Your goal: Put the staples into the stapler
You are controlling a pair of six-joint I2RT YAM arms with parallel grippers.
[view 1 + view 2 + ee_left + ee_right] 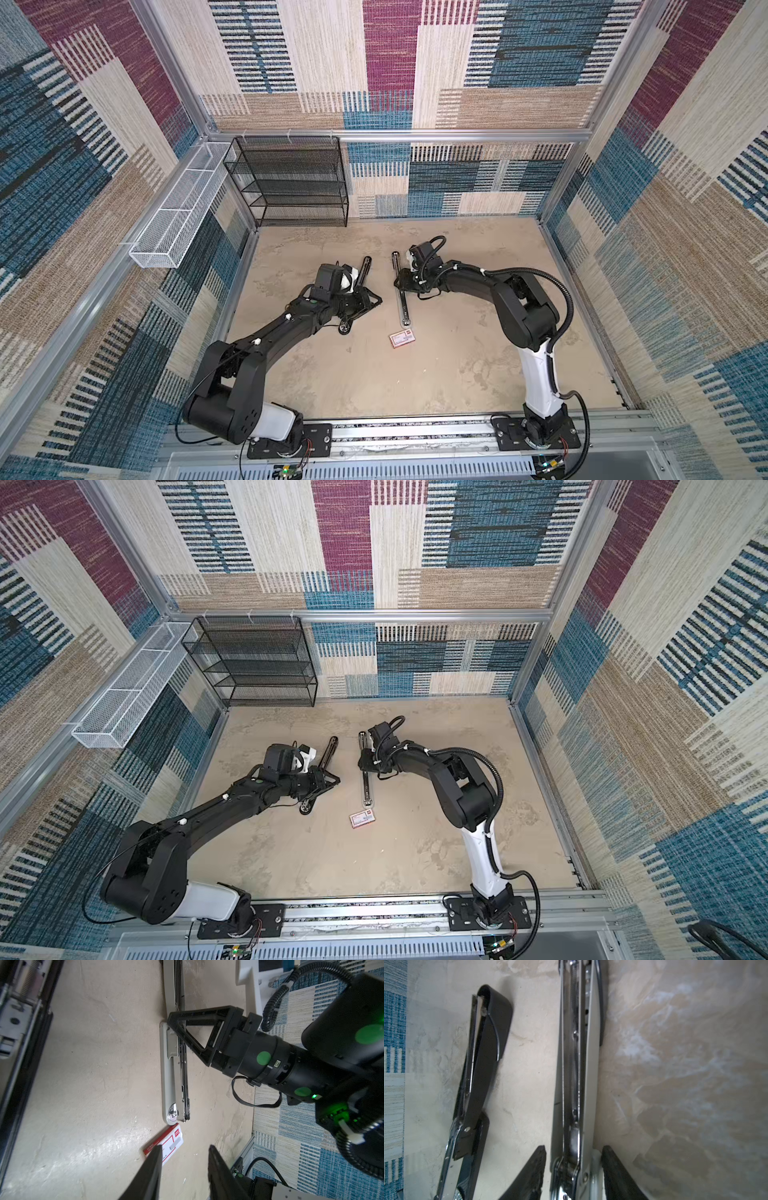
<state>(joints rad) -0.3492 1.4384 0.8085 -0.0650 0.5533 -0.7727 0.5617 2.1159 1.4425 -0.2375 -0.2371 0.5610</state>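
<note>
Sandy tabletop (pixel 457 374) carries the grey stapler (pixel 403 307), already swung open flat; my right fingers (pixel 572 1153) straddle its hinge, parted and not pinching. My left fingers (pixel 184 1150) hang open, empty. The staple box (pixel 402 338) lies just off the stapler's end, apparently unopened, so fetching staples and loading remain.

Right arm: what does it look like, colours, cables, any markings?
The right arm is mostly black with a white lowest link, and a black ribbed hose loops along it. In the left wrist view the right gripper is built of black open triangular frames; round green stickers mark the wrist, a thin black cable loops off it, and a green light glows.
</note>
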